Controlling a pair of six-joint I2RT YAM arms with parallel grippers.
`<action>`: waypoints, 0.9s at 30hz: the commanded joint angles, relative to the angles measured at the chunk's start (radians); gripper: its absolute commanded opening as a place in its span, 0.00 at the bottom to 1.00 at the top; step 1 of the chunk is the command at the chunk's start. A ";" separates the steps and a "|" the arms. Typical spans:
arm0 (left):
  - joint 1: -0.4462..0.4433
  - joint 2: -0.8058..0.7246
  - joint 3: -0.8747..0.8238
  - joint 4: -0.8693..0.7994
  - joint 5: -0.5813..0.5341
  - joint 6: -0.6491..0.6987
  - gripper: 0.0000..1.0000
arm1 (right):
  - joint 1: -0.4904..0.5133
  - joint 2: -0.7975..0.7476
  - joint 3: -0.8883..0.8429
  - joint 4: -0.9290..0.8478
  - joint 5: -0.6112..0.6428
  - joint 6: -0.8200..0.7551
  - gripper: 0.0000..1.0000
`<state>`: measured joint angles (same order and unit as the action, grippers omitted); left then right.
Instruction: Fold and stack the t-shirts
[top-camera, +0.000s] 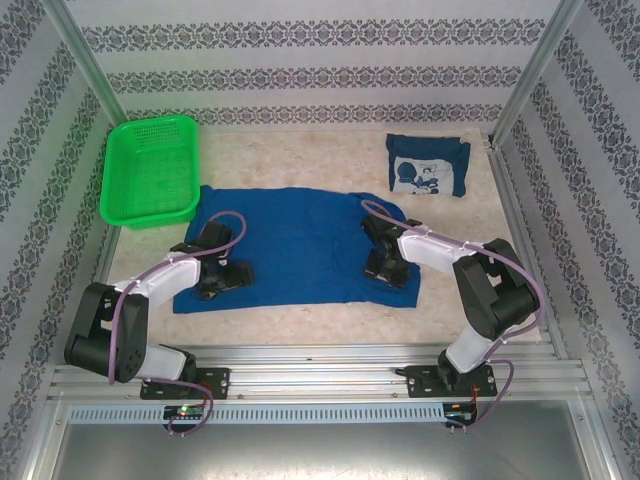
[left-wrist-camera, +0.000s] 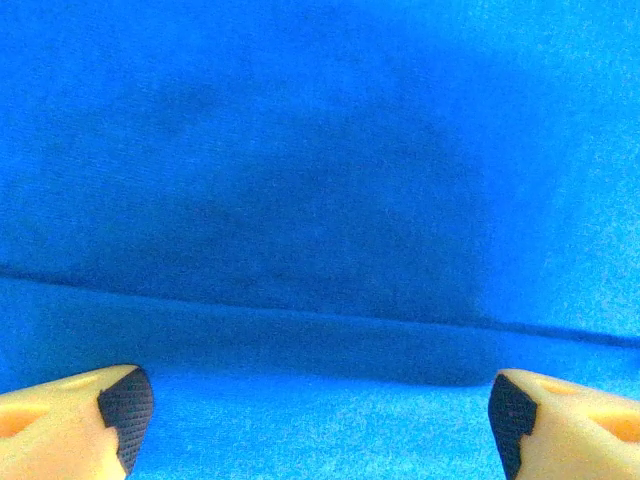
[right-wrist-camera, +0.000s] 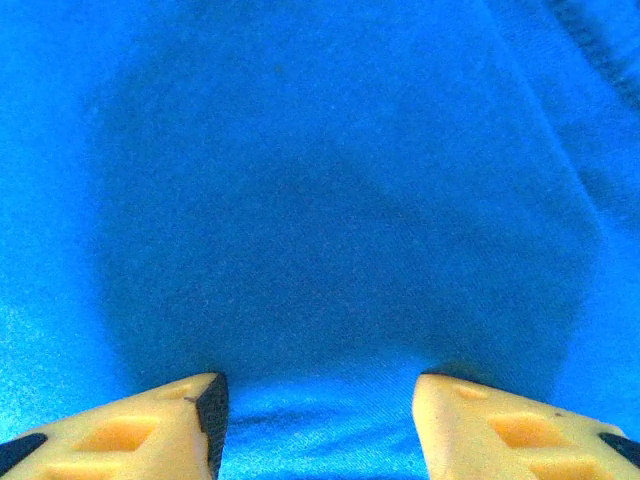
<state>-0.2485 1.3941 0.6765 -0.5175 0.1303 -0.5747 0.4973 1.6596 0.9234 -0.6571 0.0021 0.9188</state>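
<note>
Blue shirt (top-camera: 290, 245) lies spread flat mid-table (top-camera: 300, 325). The left gripper (top-camera: 222, 277) and right gripper (top-camera: 385, 262) sit low on its two ends, likely to fold it. A folded shirt (top-camera: 428, 165) at far right serves as the stack's base, near patterned walls (top-camera: 300, 60).

Left wrist: fingers (left-wrist-camera: 120, 405) spread apart over a seam (left-wrist-camera: 300, 312).

Right wrist: fingers (right-wrist-camera: 205, 400) likewise apart, holding nothing.

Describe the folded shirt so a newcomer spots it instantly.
Look at the far right corner of the table, across from the green basket. The folded t-shirt lies there: a small blue rectangle showing a white print, unlike the plain spread t-shirt mid-table.
</note>
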 joint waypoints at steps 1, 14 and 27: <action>-0.047 0.018 -0.061 -0.084 -0.007 -0.075 0.89 | 0.032 -0.010 -0.081 -0.098 0.030 0.044 0.55; -0.096 -0.125 -0.145 -0.232 -0.014 -0.189 0.89 | 0.065 -0.130 -0.213 -0.135 0.028 0.106 0.55; -0.095 -0.033 0.414 -0.175 0.077 -0.019 1.00 | -0.038 -0.246 0.253 -0.188 0.055 -0.375 0.77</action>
<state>-0.3340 1.3300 0.9894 -0.7158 0.1654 -0.6819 0.5053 1.4113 1.0927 -0.8558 0.0601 0.7868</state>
